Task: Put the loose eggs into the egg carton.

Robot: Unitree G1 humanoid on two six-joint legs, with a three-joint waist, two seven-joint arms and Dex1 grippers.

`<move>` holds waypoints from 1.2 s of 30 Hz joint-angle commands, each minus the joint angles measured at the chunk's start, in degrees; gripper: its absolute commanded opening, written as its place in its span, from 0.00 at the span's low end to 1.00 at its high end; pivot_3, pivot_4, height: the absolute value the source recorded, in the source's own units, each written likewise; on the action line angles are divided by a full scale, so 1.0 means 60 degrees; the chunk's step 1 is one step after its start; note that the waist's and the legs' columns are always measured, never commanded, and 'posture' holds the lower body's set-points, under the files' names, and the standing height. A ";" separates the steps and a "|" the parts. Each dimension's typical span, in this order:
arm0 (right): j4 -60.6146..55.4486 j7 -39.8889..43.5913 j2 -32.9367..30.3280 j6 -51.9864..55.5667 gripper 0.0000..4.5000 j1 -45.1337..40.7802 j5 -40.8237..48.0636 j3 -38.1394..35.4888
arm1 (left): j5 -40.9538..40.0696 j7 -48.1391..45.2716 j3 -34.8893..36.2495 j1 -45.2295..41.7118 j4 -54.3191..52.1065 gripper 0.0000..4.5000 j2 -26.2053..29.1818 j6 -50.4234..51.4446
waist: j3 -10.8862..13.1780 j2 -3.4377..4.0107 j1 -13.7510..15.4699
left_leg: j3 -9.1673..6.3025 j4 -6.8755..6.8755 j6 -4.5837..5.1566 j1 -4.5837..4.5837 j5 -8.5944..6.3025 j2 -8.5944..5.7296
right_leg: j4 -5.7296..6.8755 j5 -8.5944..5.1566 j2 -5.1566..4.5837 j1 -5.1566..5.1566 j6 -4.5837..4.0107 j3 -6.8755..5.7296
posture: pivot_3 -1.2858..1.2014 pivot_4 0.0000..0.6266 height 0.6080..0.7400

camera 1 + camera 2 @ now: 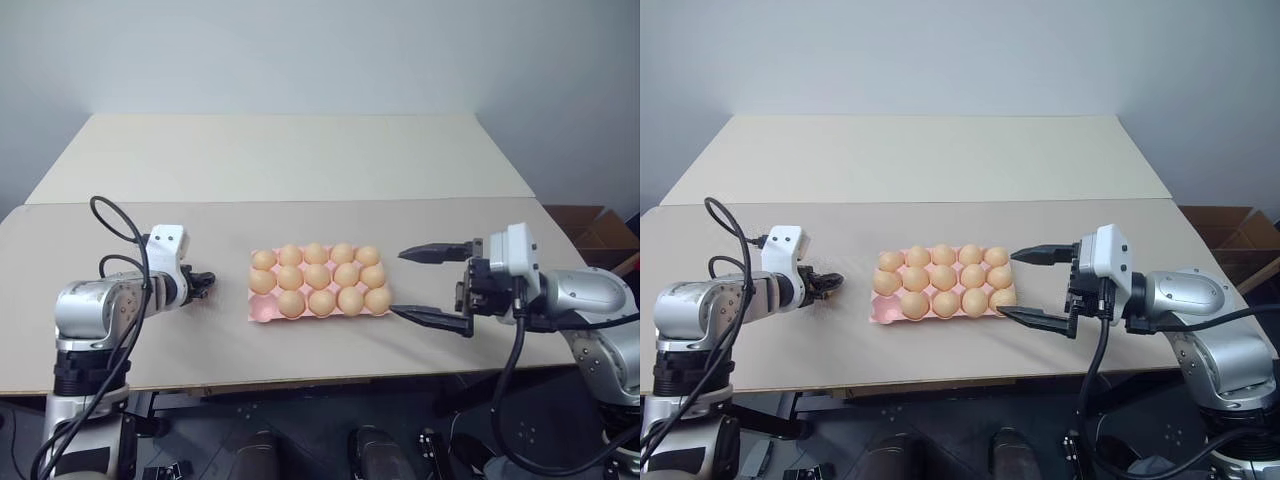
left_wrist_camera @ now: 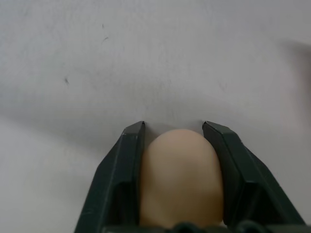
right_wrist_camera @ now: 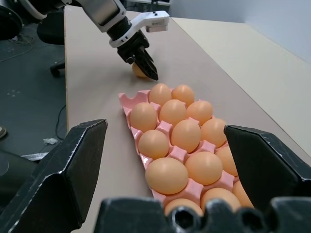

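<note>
Our left hand [image 2: 174,145] has clenched on a loose egg [image 2: 181,177] on the table [image 1: 150,340], left of the egg carton [image 1: 262,312]; right hand [image 1: 435,285] spread. Next we lift it towards the near-left cup, seemingly empty.

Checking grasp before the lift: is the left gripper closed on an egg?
Yes, in the left wrist view the left gripper's two black fingers sit against both sides of a tan egg.

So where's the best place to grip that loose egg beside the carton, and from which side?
Across its rounded middle, from above and the carton's left, as the left gripper does now: fingers flank the loose egg on opposite flanks. It lies on the table, so its sides are free.
</note>
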 commanded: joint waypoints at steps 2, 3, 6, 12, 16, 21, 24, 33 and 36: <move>-0.0377 -0.0091 -0.0039 -0.0077 1.00 0.0011 0.0262 -0.0375 | 0.0059 -0.0428 -0.0014 -0.0115 -0.0830 0.31 0.0413 -0.0287 | 0.0001 -0.0001 0.0004 | -0.0001 0.0000 0.0000 -0.0008 0.0000 -0.0001 | -0.0002 0.0000 -0.0001 -0.0005 0.0000 0.0000 | 0.52 0.24 1.00; -0.0392 -0.0097 -0.0043 -0.0086 1.00 0.0024 0.0265 -0.0375 | -0.0039 -0.0717 -0.0026 -0.0095 -0.1031 0.31 0.0544 -0.0503 | 0.0002 -0.0003 0.0004 | -0.0002 0.0000 0.0000 -0.0017 0.0000 0.0000 | -0.0003 0.0000 0.0000 -0.0011 0.0000 -0.0003 | 0.52 0.24 1.00; -0.0412 -0.0126 -0.0055 -0.0113 1.00 0.0060 0.0206 -0.0332 | -0.0434 -0.2031 -0.0086 0.0001 -0.1639 0.31 0.1136 -0.1314 | 0.0002 -0.0002 0.0011 | -0.0002 -0.0001 -0.0001 -0.0025 -0.0001 0.0000 | -0.0006 0.0000 -0.0002 -0.0018 0.0000 -0.0005 | 0.52 0.24 1.00; -0.0446 -0.0205 -0.0001 -0.0084 1.00 0.0016 0.0226 -0.0264 | -0.1610 -0.5689 -0.0048 0.0803 -0.2542 0.31 0.2363 -0.3335 | 0.0002 0.0001 0.0021 | 0.0018 -0.0001 0.0000 -0.0022 -0.0001 0.0001 | -0.0012 -0.0003 -0.0008 -0.0018 -0.0005 -0.0003 | 0.52 0.24 1.00; -0.0575 -0.0320 0.0075 -0.0115 1.00 0.0127 0.0205 -0.0249 | -0.1669 -0.6687 -0.0802 0.1263 -0.2802 0.31 0.2235 -0.4211 | 0.0002 0.0003 0.0064 | 0.0021 -0.0001 0.0000 -0.0014 -0.0001 0.0002 | -0.0010 -0.0007 -0.0005 -0.0012 -0.0009 -0.0003 | 0.52 0.24 1.00; -0.0802 -0.0479 0.0085 -0.0105 1.00 0.0348 0.0257 -0.0360 | -0.1488 -0.6478 -0.1619 0.1303 -0.2899 0.31 0.1633 -0.4346 | 0.0002 0.0002 0.0157 | 0.0016 0.0010 0.0001 -0.0027 -0.0001 0.0002 | -0.0012 -0.0005 -0.0002 -0.0011 -0.0004 -0.0006 | 0.52 0.24 1.00; -0.0941 -0.0557 0.0054 -0.0082 1.00 0.0482 0.0336 -0.0456 | -0.1196 -0.6338 -0.2003 0.1188 -0.2713 0.47 0.1570 -0.4346 | 0.0002 0.0002 0.0157 | 0.0018 0.0011 0.0001 -0.0027 -0.0001 0.0000 | -0.0014 -0.0004 -0.0003 -0.0012 -0.0002 -0.0002 | 0.52 0.24 1.00; -0.0976 -0.0638 0.0074 -0.0055 1.00 0.0446 0.0418 -0.0483 | -0.1602 -0.6269 -0.1005 0.1036 -0.2908 0.96 0.1715 -0.4512 | 0.0002 0.0002 0.0135 | 0.0010 0.0011 0.0002 -0.0023 0.0000 0.0004 | -0.0007 -0.0005 0.0004 -0.0013 -0.0001 -0.0004 | 0.52 0.24 1.00; -0.0953 -0.0627 0.0092 -0.0092 1.00 0.0422 0.0393 -0.0449 | -0.1829 -0.6374 -0.0451 0.1115 -0.3122 0.96 0.1877 -0.4613 | 0.0002 0.0002 0.0127 | 0.0011 0.0010 0.0002 -0.0022 -0.0001 0.0004 | -0.0010 -0.0005 0.0003 -0.0012 0.0000 -0.0004 | 0.52 0.24 1.00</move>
